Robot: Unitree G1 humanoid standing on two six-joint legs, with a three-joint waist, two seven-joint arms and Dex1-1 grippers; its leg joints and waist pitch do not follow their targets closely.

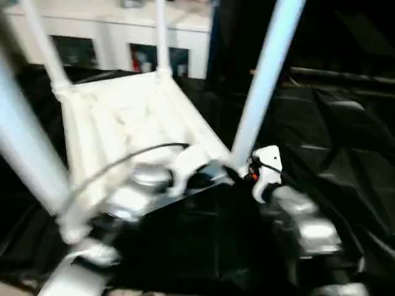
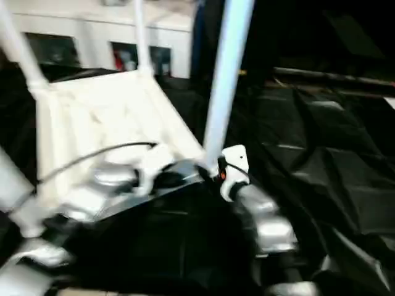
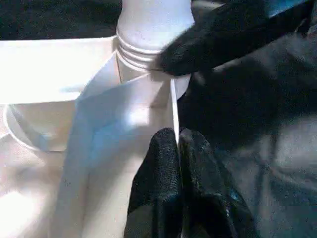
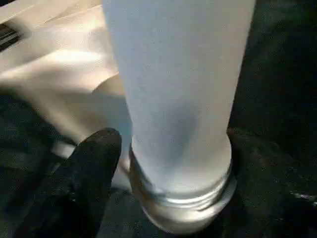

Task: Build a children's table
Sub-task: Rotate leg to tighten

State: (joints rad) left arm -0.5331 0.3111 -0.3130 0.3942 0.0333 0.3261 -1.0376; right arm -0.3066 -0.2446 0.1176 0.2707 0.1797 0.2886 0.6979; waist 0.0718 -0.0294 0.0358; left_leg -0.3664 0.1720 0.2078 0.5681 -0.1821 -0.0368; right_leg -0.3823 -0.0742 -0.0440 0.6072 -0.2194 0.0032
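We have the children's table [image 1: 126, 117] upside down on the black-covered desk [image 1: 345, 160], its rimmed top tipped up toward us and its legs pointing upward. The leg [image 1: 265, 74] at the near right corner is the one being fitted, and its threaded base sits in the corner socket [image 4: 183, 203].

Our left end effector [image 3: 177, 148] is pinched narrow on the thin rim wall of the tabletop, right beside that socket, so it is holding the top. Our right end effector [image 4: 163, 163] sits at the base of the leg, one black finger [image 4: 84, 173] beside the threads; it has let go of the leg.

Here is what we judge could go wrong:

- The threads still show above the socket, so the leg may not be fully seated. Left like that, it could wobble or drop out when the table is turned over.
- The left hold is on a thin edge. If we twist the leg hard, the top could slip out of that pinch and swing, since it rests tilted, not flat.
- A sliding top could knock the other legs [image 1: 43, 49] loose.
- A skewed push on the leg could cross the threads and jam it.
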